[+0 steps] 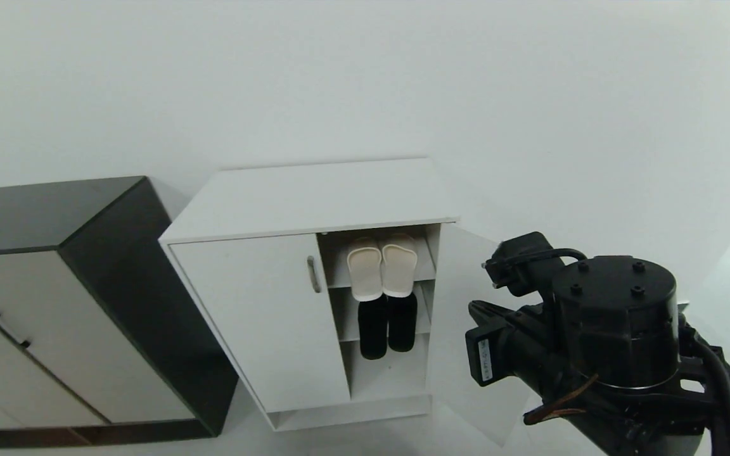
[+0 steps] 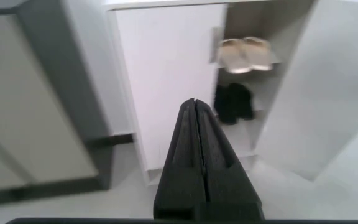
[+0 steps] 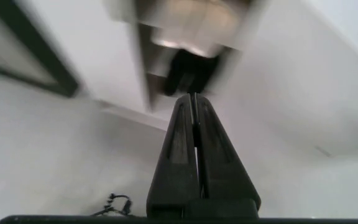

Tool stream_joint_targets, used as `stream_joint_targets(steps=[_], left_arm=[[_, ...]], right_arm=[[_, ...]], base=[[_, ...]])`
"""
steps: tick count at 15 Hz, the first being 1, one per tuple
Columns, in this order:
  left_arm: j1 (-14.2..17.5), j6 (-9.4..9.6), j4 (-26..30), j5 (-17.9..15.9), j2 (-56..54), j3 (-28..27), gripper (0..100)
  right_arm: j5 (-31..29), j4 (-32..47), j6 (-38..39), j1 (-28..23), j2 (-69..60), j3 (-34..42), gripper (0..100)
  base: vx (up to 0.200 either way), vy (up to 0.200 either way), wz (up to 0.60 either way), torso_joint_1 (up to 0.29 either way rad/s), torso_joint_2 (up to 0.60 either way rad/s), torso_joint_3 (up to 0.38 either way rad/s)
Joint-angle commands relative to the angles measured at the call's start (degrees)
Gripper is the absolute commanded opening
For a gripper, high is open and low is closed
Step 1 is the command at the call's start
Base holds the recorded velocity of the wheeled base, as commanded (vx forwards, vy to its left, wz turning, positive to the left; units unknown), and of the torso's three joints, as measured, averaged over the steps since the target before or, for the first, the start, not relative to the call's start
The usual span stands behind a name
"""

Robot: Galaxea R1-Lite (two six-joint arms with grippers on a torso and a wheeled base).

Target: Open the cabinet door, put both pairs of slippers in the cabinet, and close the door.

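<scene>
**Both pairs shelved, right door open, both grippers closed and empty**

The pale slippers (image 1: 382, 267) are set side by side on the top shelf of the white cabinet (image 1: 314, 196), with their near ends hanging over the shelf's front edge. The black slippers (image 1: 387, 324) are set directly beneath them on the middle shelf and overhang in the same way. The right door (image 1: 466, 380) is swung wide open. The left door (image 1: 257, 316) is shut, and its metal handle (image 1: 313, 273) is fixed upright near the inner edge.

The left gripper (image 2: 195, 106) is held with its fingers (image 2: 180, 149) pressed flat together, and nothing is gripped between them. The shut left door is seen straight ahead of the fingertips. Both pairs of slippers are seen farther ahead and off toward the open side, well apart from the fingers.

The right gripper (image 3: 195, 99) is likewise closed, fingers (image 3: 179, 149) touching along their length, with nothing held. The black slippers are seen, blurred, just past the fingertips in the line of sight, and the pale pair is seen beyond them.

The right arm (image 1: 599, 329) is placed in front of the open door. A dark cabinet (image 1: 54, 304) is stood just beside the white one on its left, against the pale wall (image 1: 365, 76). A dark cable (image 3: 118, 202) is seen at the base of the right gripper.
</scene>
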Motion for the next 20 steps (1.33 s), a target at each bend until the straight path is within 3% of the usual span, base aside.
stream_joint_targets(steps=[1,4,5,9,14,20], left_arm=[[0.0,-0.01,0.02,0.0,0.01,-0.01,0],[0.09,-0.01,0.02,0.0,0.01,-0.01,0],[0.0,-0.01,0.02,0.0,0.01,-0.01,0],[0.0,-0.01,0.02,0.0,0.01,-0.01,0],[0.09,-0.09,0.02,0.09,0.01,-0.01,0],[0.09,-0.36,0.02,0.18,0.01,-0.01,0]], right_arm=[[0.06,-0.63,-0.1,-0.87,0.03,-0.01,0],[0.23,-2.91,-2.03,-5.88,0.74,-0.98,0],[0.06,-2.56,-1.77,-7.55,1.26,-4.41,0],[0.06,6.05,2.45,-13.7,3.64,-12.49,0],[0.23,6.58,4.12,-20.03,9.26,-15.04,0],[2.08,7.81,3.68,-29.26,20.95,-30.78,0]], base=[[0.0,0.0,0.0,0.0,0.0,0.0],[0.0,0.0,0.0,0.0,0.0,0.0],[0.0,0.0,0.0,0.0,0.0,0.0],[0.0,0.0,0.0,0.0,0.0,0.0],[-0.2,0.0,0.0,0.003,0.0,-0.002],[0.0,0.0,0.0,0.0,0.0,0.0]])
